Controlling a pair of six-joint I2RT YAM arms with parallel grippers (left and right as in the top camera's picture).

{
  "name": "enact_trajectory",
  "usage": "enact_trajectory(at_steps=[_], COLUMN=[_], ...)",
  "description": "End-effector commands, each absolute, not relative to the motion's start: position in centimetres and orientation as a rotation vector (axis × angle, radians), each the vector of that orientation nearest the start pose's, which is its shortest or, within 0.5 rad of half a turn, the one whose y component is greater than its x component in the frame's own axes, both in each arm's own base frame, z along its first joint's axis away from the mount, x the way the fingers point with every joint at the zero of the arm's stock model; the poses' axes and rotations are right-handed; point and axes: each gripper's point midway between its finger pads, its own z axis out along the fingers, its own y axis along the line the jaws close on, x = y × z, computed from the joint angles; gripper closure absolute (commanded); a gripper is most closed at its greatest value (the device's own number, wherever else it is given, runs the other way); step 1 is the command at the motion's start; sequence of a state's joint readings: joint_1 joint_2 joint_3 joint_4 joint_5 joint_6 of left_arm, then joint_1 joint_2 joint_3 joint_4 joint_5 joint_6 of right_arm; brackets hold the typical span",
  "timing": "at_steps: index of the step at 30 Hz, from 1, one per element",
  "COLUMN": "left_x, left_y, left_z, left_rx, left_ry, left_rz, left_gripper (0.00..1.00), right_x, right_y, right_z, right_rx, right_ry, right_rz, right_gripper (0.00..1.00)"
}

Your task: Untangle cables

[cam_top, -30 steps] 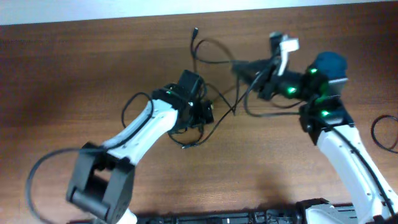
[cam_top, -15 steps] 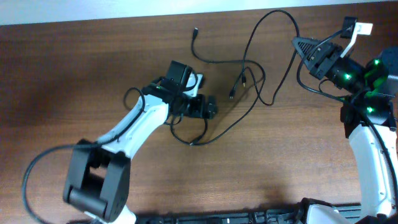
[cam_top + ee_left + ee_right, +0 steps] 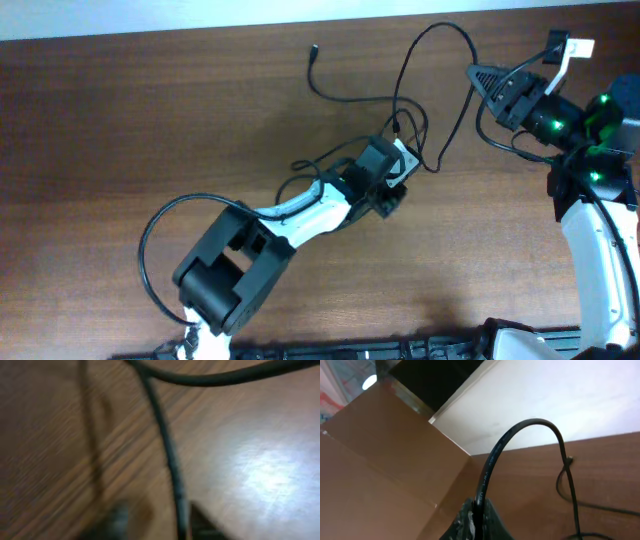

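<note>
Thin black cables lie tangled on the brown table. One cable (image 3: pixel 440 28) arches up from the knot near the middle to my right gripper (image 3: pixel 474 71) at the upper right, which is shut on it. In the right wrist view this cable (image 3: pixel 492 460) rises out of the closed gripper (image 3: pixel 479 510). A second cable (image 3: pixel 330 92) runs from a plug at the upper middle into the knot. My left gripper (image 3: pixel 395 172) sits at the knot. Its blurred wrist view shows the gripper (image 3: pixel 160 522) open, with a cable strand (image 3: pixel 172 475) between the fingers, close to the right one.
A cardboard box (image 3: pixel 385 460) stands beyond the table's far edge, against a white wall. The left arm's own supply cable (image 3: pixel 150 240) loops out at the lower left.
The left arm has swung right, from the centre-left of the tangle to the knot in the middle, and its jaws have narrowed. The right gripper lifted its cable to the upper right and is still moving.
</note>
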State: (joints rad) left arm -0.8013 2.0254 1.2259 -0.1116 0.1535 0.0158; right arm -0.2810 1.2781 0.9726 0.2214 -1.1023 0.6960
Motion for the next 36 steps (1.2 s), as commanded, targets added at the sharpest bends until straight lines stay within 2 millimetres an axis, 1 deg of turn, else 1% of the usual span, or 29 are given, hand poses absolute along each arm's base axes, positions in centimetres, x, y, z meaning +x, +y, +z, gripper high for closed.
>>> enact_trajectory(at_steps=[1, 2, 3, 5, 6, 7, 8, 9, 10, 11, 12, 13, 15, 16, 18, 19, 20, 22, 24, 26, 27, 28, 29, 30, 31, 32, 34, 35, 36], left_x=[36.9, 37.9, 39.0, 40.6, 41.1, 41.5, 41.6, 41.6, 41.4, 41.1, 40.7, 40.2, 39.7, 39.5, 39.0, 38.7, 38.5, 38.1, 37.6, 36.8, 36.6, 36.4, 36.2, 36.1, 36.0, 36.0, 36.1, 36.1, 36.1], left_y=[-34.2, -32.5, -29.9, -24.5, -21.2, -17.3, -14.6, -10.3, -7.1, -5.9, -4.8, -4.5, -5.5, -6.4, -8.8, -10.0, -10.6, -11.6, -13.1, -15.1, -15.6, -16.2, -16.7, -16.9, -16.9, -16.9, -17.0, -17.0, -17.0], left_z=[5.5, 7.6, 10.2, 15.0, 17.3, 19.8, 21.1, 22.3, 22.1, 21.7, 20.8, 20.1, 19.3, 19.1, 18.9, 19.0, 18.9, 18.8, 18.8, 18.8, 18.8, 18.8, 18.8, 18.8, 18.8, 18.8, 18.8, 18.9, 18.9], left_rx=[0.929, 0.872, 0.795, 0.631, 0.499, 0.344, 0.245, 0.095, -0.014, -0.05, -0.086, -0.088, -0.055, -0.03, 0.034, 0.064, 0.082, 0.116, 0.164, 0.233, 0.25, 0.27, 0.286, 0.294, 0.295, 0.295, 0.295, 0.295, 0.295], left_ry=[2.268, 2.26, 2.252, 2.235, 2.234, 2.229, 2.229, 2.239, 2.269, 2.293, 2.337, 2.377, 2.422, 2.434, 2.457, 2.463, 2.469, 2.474, 2.474, 2.473, 2.472, 2.472, 2.471, 2.471, 2.471, 2.471, 2.469, 2.468, 2.468], left_rz=[-0.296, -0.247, -0.174, -0.045, 0.007, 0.041, 0.05, 0.077, 0.108, 0.119, 0.126, 0.113, 0.031, -0.027, -0.198, -0.282, -0.319, -0.333, -0.35, -0.373, -0.378, -0.384, -0.387, -0.39, -0.39, -0.39, -0.391, -0.391, -0.39], left_gripper=[1.0, 1.0, 1.0, 1.0, 1.0, 1.0, 1.0, 1.0, 1.0, 1.0, 1.0, 1.0, 1.0, 1.0, 1.0, 1.0, 1.0, 1.0, 1.0, 1.0, 1.0, 1.0, 1.0, 1.0, 1.0, 1.0, 0.99, 0.98, 0.97], right_x=[37.0, 37.1, 37.4, 38.4, 39.1, 39.3, 39.2, 38.9, 38.9, 38.9, 38.9, 38.8, 38.2, 38.1, 38.8, 39.5, 40.3, 42.4, 44.7, 47.0, 48.3, 50.2, 51.1, 51.1, 51.2, 51.6, 51.7, 51.8, 52.3], right_y=[5.4, 5.3, 4.9, 3.2, 1.2, -0.7, -3.3, -5.1, -6.0, -6.5, -8.1, -10.0, -13.9, -15.1, -16.2, -16.4, -16.8, -17.9, -20.1, -23.2, -23.9, -24.8, -26.2, -27.7, -29.0, -29.8, -31.8, -32.3, -32.3], right_z=[33.8, 33.2, 32.3, 29.9, 27.5, 25.7, 23.6, 23.0, 23.8, 24.5, 26.2, 28.4, 32.3, 34.0, 37.4, 38.4, 38.8, 38.0, 36.3, 32.6, 30.5, 27.1, 24.4, 23.4, 23.5, 24.8, 31.6, 34.2, 35.6], right_rx=[-0.141, -0.149, -0.131, -0.015, 0.135, 0.264, 0.409, 0.491, 0.511, 0.515, 0.545, 0.583, 0.666, 0.678, 0.521, 0.441, 0.368, 0.303, 0.344, 0.411, 0.368, 0.303, 0.305, 0.348, 0.369, 0.351, 0.375, 0.364, 0.291], right_ry=[1.751, 1.765, 1.788, 1.868, 1.952, 2.011, 2.07, 2.081, 2.058, 2.04, 1.99, 1.928, 1.811, 1.757, 1.66, 1.634, 1.619, 1.609, 1.586, 1.592, 1.623, 1.671, 1.714, 1.729, 1.723, 1.699, 1.557, 1.518, 1.534], right_rz=[1.15, 1.117, 1.073, 0.945, 0.826, 0.712, 0.552, 0.433, 0.389, 0.372, 0.303, 0.221, 0.059, 0.014, -0.108, -0.17, -0.234, -0.311, -0.368, -0.478, -0.525, -0.6, -0.68, -0.759, -0.827, -0.859, -0.893, -0.897, -0.88], right_gripper=[0.96, 0.96, 0.96, 0.96, 0.96, 0.96, 0.96, 0.96, 0.96, 0.96, 0.96, 0.96, 0.96, 0.96, 0.96, 0.96, 0.96, 0.96, 0.96, 0.96, 0.96, 0.96, 0.96, 0.96, 0.96, 0.96, 0.96, 0.96, 0.96])
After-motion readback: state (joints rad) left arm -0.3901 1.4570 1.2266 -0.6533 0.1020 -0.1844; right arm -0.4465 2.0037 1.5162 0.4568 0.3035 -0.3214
